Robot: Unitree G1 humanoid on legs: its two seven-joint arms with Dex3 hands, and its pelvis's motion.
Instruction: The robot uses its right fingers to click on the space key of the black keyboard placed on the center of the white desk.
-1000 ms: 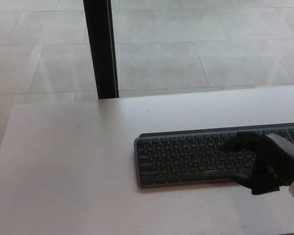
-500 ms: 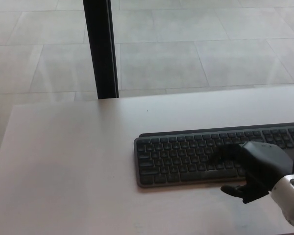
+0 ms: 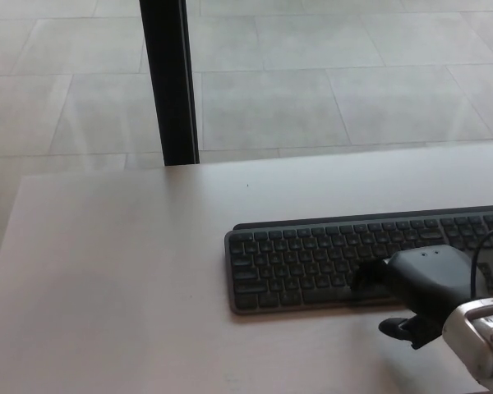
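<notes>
A black keyboard [image 3: 329, 258] lies on the white desk [image 3: 131, 279], reaching past the picture's right edge. My right hand [image 3: 419, 287] comes in from the lower right, over the keyboard's near edge. Its fingers [image 3: 368, 276] point left and rest down on the bottom key row, about where the space key is. The thumb [image 3: 398, 328] hangs over the bare desk just in front of the keyboard. The hand holds nothing. The space key itself is mostly hidden under the hand. My left hand does not show.
A black vertical post [image 3: 169, 82] stands behind the desk's far edge at the upper left. Pale tiled floor [image 3: 329, 74] lies beyond the desk.
My right hand has moved down, with its fingers sliding from the middle key rows down to the bottom row. The keyboard has stayed put.
</notes>
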